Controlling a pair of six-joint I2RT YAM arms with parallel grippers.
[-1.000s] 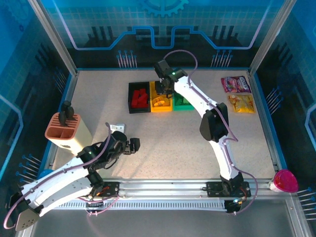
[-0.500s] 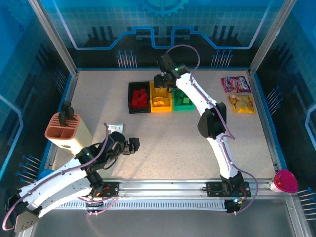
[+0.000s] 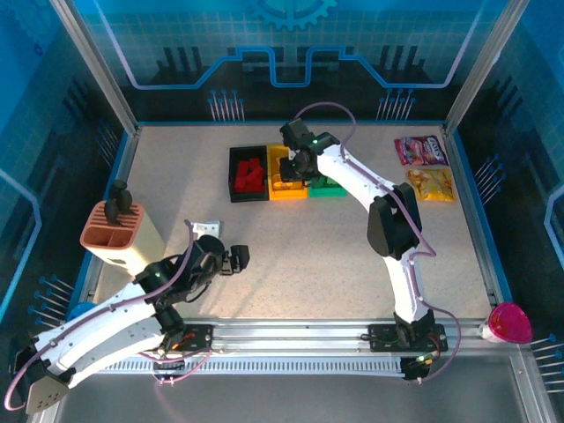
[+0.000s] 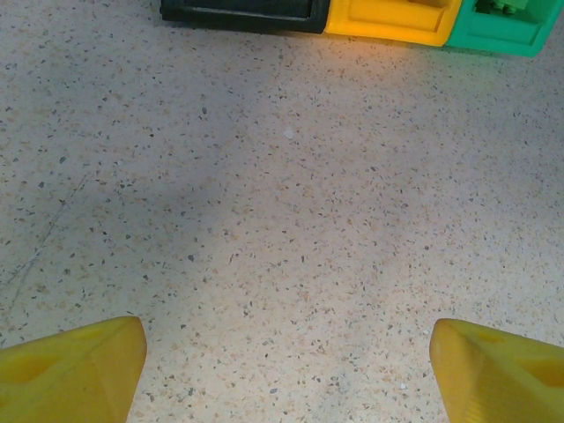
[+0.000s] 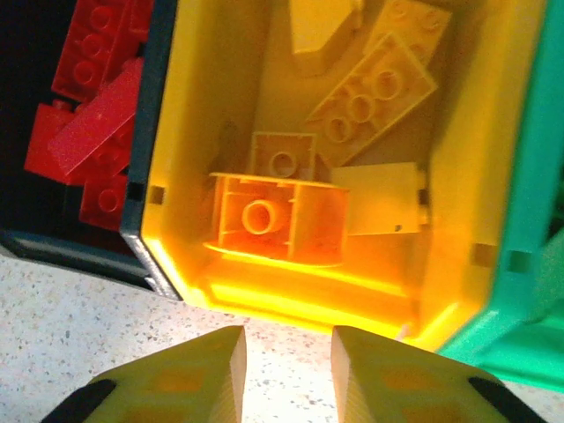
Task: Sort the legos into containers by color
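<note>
Hanging over the yellow bin [image 3: 286,192], the right gripper [image 3: 296,166] is seen from above at the middle of the three joined bins, with the black bin [image 3: 233,189] on one side and the green bin [image 3: 330,188] on the other. Red legos [image 3: 251,174] can be made out in the black bin from that height, while much of the yellow bin is covered by the wrist.

Its contents are supplied by the right wrist camera. Yellow legos [image 5: 370,88] are found lying loose on the bin's floor, among them a long plate, a small square piece, and one brick [image 5: 273,216] turned with its hollow side towards the lens. The red pile is shown beside it, and the green bin's wall is caught at the frame's edge. The gripper's fingers [image 5: 194,379] stand nearly together, with a slim gap and nothing held between them.

The left gripper [image 3: 238,258] is held over the bare table [image 3: 308,256], well apart from the bins. By its own camera the fingers [image 4: 70,370] are shown spread wide with speckled tabletop between them. The near walls of all three bins are lined along the top of that view, and green legos [image 4: 507,7] are glimpsed inside the green one.
</note>
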